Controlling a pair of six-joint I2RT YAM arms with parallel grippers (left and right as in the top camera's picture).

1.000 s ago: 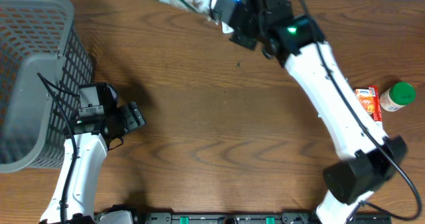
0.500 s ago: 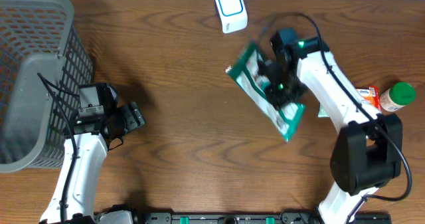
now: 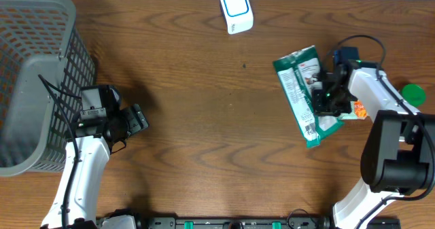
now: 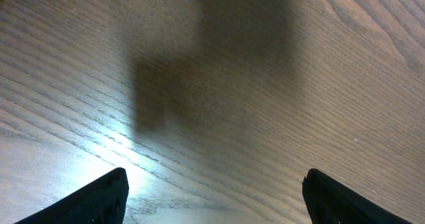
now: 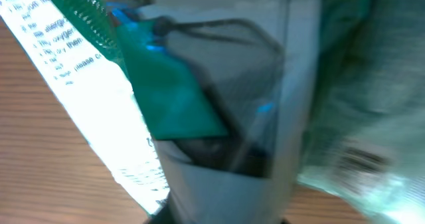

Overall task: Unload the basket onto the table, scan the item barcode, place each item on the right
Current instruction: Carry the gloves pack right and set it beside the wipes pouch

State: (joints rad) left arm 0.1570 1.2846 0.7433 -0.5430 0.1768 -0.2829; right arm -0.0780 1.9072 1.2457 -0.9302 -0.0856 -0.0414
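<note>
The item, a green and white bag [image 3: 301,93] with printed text, lies slanted at the right of the table in the overhead view. My right gripper [image 3: 325,97] is over the bag's right side. In the right wrist view the bag [image 5: 219,104] fills the blurred picture and runs down to the bottom edge, hiding the fingers, so I cannot tell how the jaws stand. The white scanner [image 3: 236,9] with a blue-rimmed window stands at the back edge, well left of the bag. My left gripper [image 3: 139,118] hovers open over bare wood [image 4: 216,197] at the left.
A grey wire basket [image 3: 34,25] fills the far left corner beside the left arm. A green-capped bottle [image 3: 412,93] and an orange packet [image 3: 358,110] sit at the right edge, just right of the right gripper.
The right arm has swung the bag from the scanner at the back edge down and right to the table's right side. The left arm has not moved.
</note>
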